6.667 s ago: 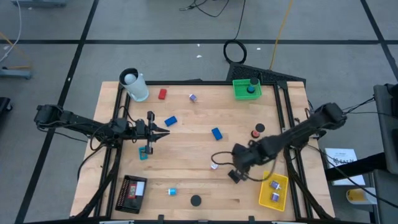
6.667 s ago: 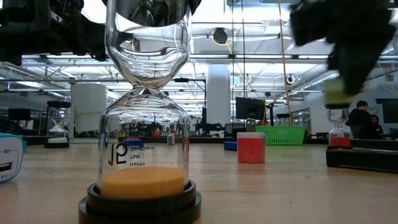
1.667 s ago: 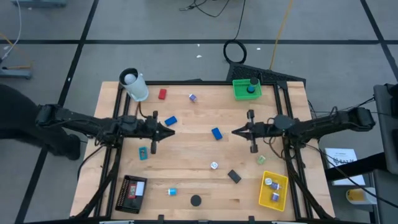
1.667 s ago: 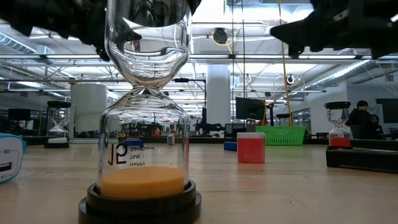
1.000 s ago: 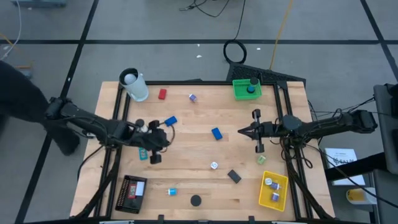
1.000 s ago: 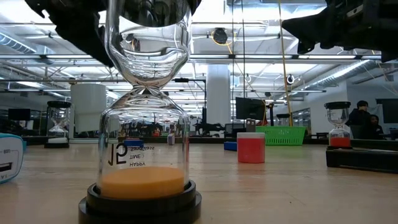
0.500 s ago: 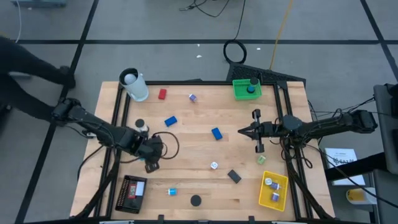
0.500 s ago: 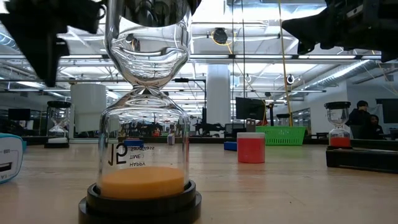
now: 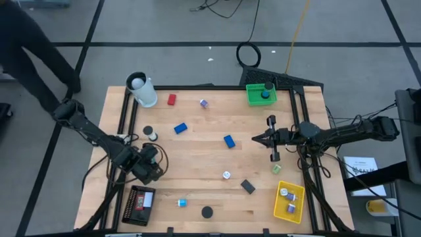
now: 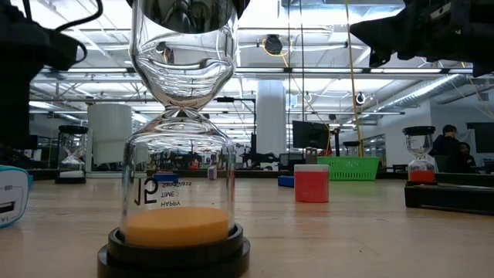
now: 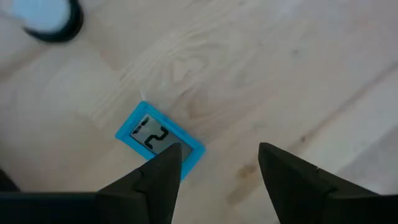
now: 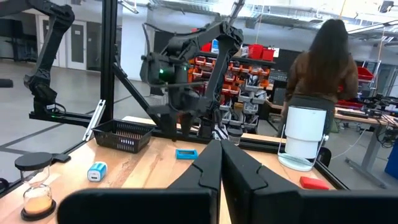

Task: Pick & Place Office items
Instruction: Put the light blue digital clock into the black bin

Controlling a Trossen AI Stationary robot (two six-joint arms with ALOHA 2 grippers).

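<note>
A teal little block with a digit display (image 11: 158,140) lies flat on the wooden table (image 9: 197,158). My left gripper (image 11: 217,165) hangs just above it, open, pointing down, one finger over the block's corner. From across the table that gripper (image 12: 186,132) shows clear of the block (image 12: 185,154). In the high view my left gripper (image 9: 148,168) hides it. My right gripper (image 9: 255,139) hovers shut and level over the table's right half, holding nothing. Loose pieces lie around: two blue blocks (image 9: 180,128) (image 9: 228,141), a red block (image 9: 172,99), a black block (image 9: 247,186).
A white cup (image 9: 141,90) stands far left, a green tray (image 9: 261,94) far right, a yellow tray (image 9: 289,201) near right, a black mesh tray (image 9: 139,204) near left. An hourglass (image 10: 181,154) stands by the near edge. Another hourglass stands beside my left arm. A person (image 12: 326,68) stands beyond the table.
My left gripper has swung from level over the table's left middle toward the near-left, tipping over until it points down above the teal block. The block has stayed in place. My right arm has risen and drawn back, its gripper closing.
</note>
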